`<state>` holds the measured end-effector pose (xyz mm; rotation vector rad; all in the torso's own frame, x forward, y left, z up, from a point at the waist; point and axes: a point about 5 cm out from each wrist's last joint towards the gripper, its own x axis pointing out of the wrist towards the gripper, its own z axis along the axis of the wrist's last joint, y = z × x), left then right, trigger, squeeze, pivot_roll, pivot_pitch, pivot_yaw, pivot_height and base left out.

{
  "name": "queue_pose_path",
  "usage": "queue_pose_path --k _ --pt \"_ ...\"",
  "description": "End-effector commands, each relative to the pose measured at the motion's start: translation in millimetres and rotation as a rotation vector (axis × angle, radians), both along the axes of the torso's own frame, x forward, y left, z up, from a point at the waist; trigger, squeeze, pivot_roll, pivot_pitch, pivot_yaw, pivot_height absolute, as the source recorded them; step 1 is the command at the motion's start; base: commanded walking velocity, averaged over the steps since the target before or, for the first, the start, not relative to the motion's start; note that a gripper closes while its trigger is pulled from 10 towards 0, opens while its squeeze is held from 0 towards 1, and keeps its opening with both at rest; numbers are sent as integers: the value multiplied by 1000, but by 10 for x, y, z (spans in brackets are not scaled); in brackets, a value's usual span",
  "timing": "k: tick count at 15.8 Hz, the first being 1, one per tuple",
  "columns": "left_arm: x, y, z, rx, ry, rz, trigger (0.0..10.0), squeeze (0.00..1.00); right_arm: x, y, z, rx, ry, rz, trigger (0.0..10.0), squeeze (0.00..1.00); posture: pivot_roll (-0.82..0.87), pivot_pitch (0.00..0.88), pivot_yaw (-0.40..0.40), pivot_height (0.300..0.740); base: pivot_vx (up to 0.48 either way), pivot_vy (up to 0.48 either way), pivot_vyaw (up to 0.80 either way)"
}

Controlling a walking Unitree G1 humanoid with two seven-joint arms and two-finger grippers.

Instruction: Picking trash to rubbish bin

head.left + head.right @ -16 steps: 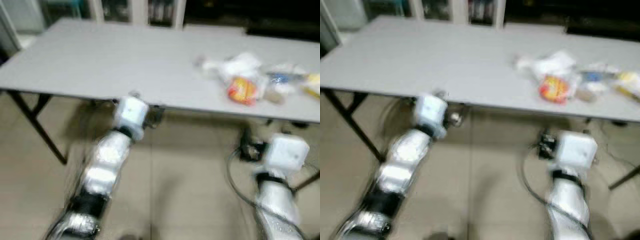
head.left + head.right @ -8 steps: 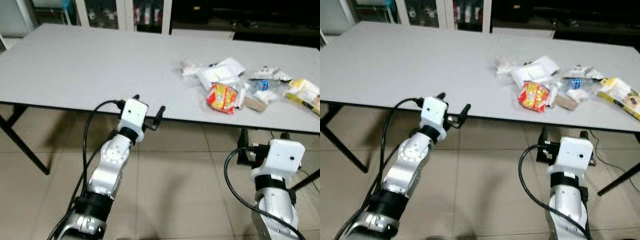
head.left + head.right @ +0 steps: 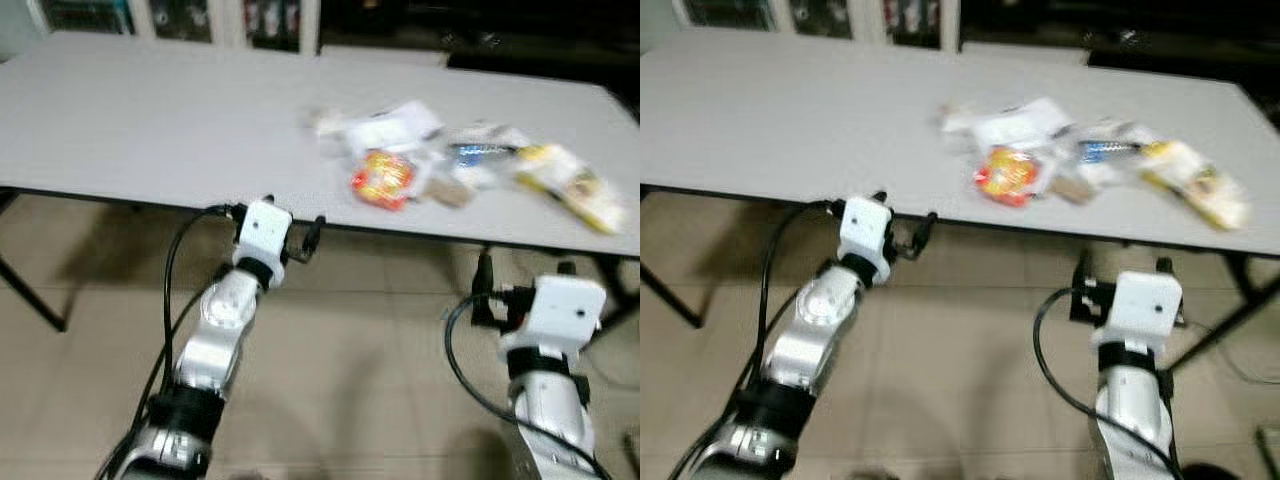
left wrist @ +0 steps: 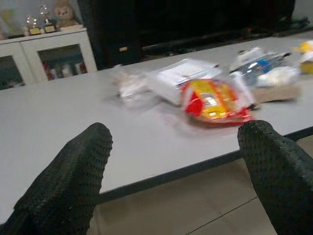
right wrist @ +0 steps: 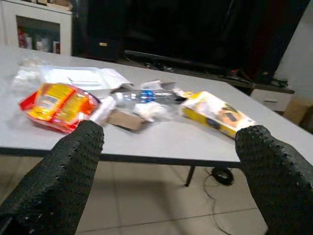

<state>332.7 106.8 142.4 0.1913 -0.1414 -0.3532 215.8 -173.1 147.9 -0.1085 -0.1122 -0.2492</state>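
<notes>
Left gripper (image 3: 292, 228) is hovering just in front of the near edge of the grey table (image 3: 150, 110), fingers spread wide apart, holding nothing. Right gripper (image 3: 520, 285) is hanging a little higher, out at 4 o'clock from the left one, in front of the table edge over the tiled floor (image 3: 370, 350); its fingers (image 5: 63, 171) are also spread apart and empty. Trash is sitting in a loose pile on the table at about 2 o'clock from the left gripper: a red-and-yellow snack bag (image 3: 384, 178) nearest the edge, a white wrapper (image 3: 385, 125) behind it, a clear plastic bottle (image 5: 142, 96) and a small brown piece (image 5: 124, 119) beside it, and a yellow packet (image 3: 572, 185) at the far right end. Head views are a bit blurred. Glass-door cabinets (image 4: 44, 58) are standing behind the table.
</notes>
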Motion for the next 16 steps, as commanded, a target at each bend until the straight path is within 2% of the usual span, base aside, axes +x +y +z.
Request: queue_pose_path --k 1,4,16 --pt "17 63 -21 -3 23 25 10000 0 6 25 -12 -2 13 9 10000 0 93 90 -35 740 247 0 0" --pt "28 55 -26 -36 36 30 10000 0 14 27 -25 17 20 10 10000 0 94 90 -35 740 0 0 0" --pt "111 85 -17 -40 39 116 10000 0 53 -12 -21 8 19 11 10000 0 95 66 -40 740 0 0 -800"
